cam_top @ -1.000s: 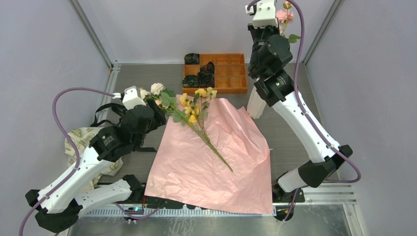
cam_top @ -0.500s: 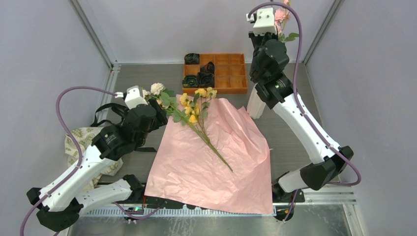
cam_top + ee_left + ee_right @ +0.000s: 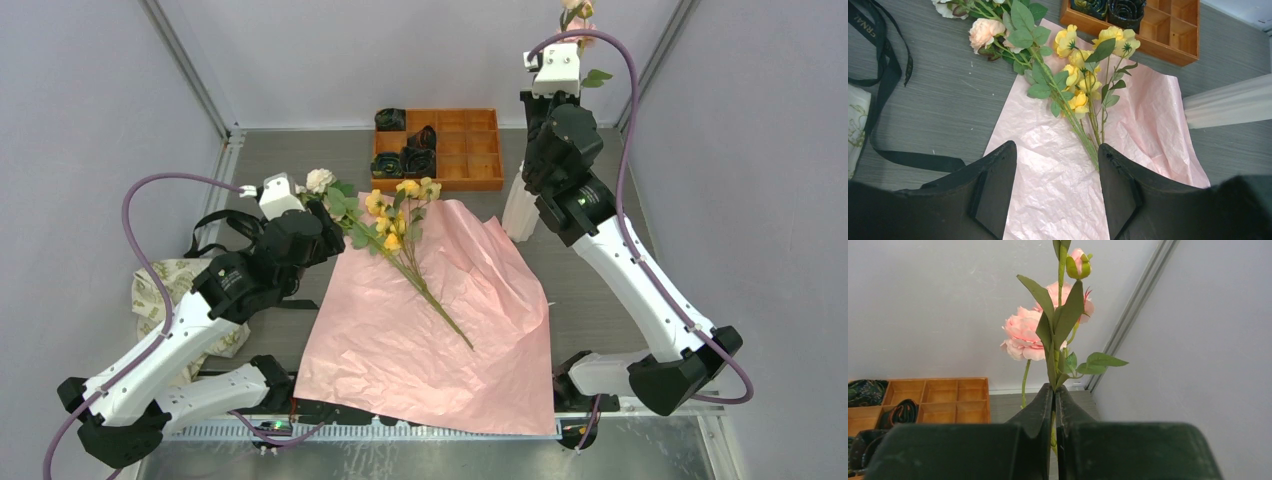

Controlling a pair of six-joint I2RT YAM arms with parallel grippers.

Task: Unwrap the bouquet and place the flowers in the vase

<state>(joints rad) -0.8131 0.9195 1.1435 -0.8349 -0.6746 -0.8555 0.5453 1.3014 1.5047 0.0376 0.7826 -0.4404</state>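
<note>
Okay, grey wood-grain table (image 3: 600, 290), pale grey walls (image 3: 400, 50) on three sides, metal rails (image 3: 192, 65) running down the corners. Crinkled pink paper (image 3: 420, 330) is spread flat over the middle of the table, under and ahead of the left pincer (image 3: 1055, 150).

The left pincer hangs well above the paper's far left edge, jaws apart, nothing between them. The flowers (image 3: 1083, 95), a loose bunch of yellow, peach and white roses with green leaves, lie just ahead of it. The blooms sit around the paper's far edge and the stems run back over the paper toward its right-hand finger. A black ribbon (image 3: 883, 80) lies on bare table to the left of this pincer. Crumpled beige patterned paper (image 3: 165, 290) sits behind it, beside the arm at the table's left edge.

The right pincer (image 3: 1054, 388) is raised high and points about level toward the far wall, jaws pressed together on the green stem of a pink rose (image 3: 1030, 337), with blooms and a bud above the fingertips.

Containers: the white ribbed vase (image 3: 520, 210) stands on the table well below the right pincer, partly hidden by that arm, so its inside cannot be seen. The orange tray (image 3: 470, 150) sits at the far edge, beyond the left pincer, with dark rolled rosettes (image 3: 415, 160) in its left compartments.
</note>
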